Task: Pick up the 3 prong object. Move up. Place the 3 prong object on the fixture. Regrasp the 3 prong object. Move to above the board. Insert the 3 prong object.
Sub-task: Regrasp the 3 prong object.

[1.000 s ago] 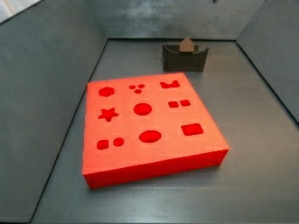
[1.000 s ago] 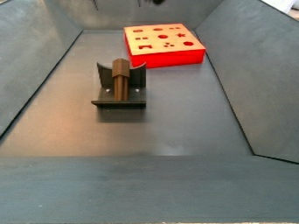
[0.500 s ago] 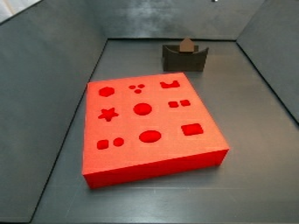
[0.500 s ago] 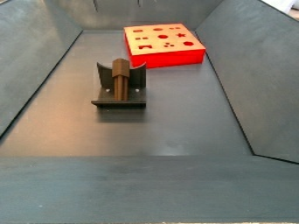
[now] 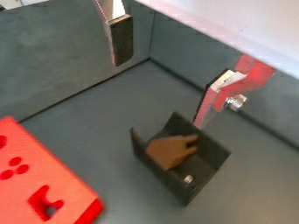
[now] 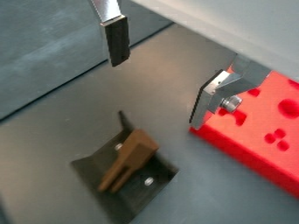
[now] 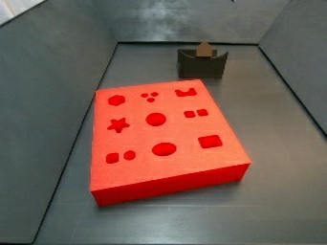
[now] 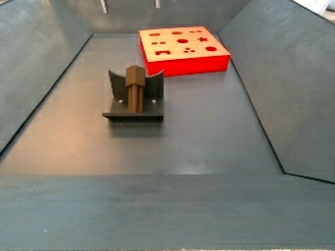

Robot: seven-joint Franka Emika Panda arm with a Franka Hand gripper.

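The brown 3 prong object point(image 8: 132, 83) rests in the notch of the dark fixture point(image 8: 132, 108) on the grey floor; both wrist views look down on the 3 prong object point(image 5: 176, 149) point(image 6: 126, 160). My gripper point(image 5: 167, 72) point(image 6: 163, 70) hangs well above it, open, with nothing between its fingers point(image 5: 121, 39). In a side view only the fingertips point(image 8: 102, 5) show, at the top edge. The red board point(image 7: 163, 134) point(image 8: 183, 49) lies flat apart from the fixture point(image 7: 202, 65).
Grey sloping walls point(image 8: 46, 83) enclose the floor on all sides. The board's edge point(image 6: 263, 122) lies close beside the fixture point(image 6: 131, 188) in a wrist view. Open floor point(image 8: 170, 157) spreads in front of the fixture.
The 3 prong object, fixture and board have not moved. The fingertips at the top edge of a side view have shifted slightly.
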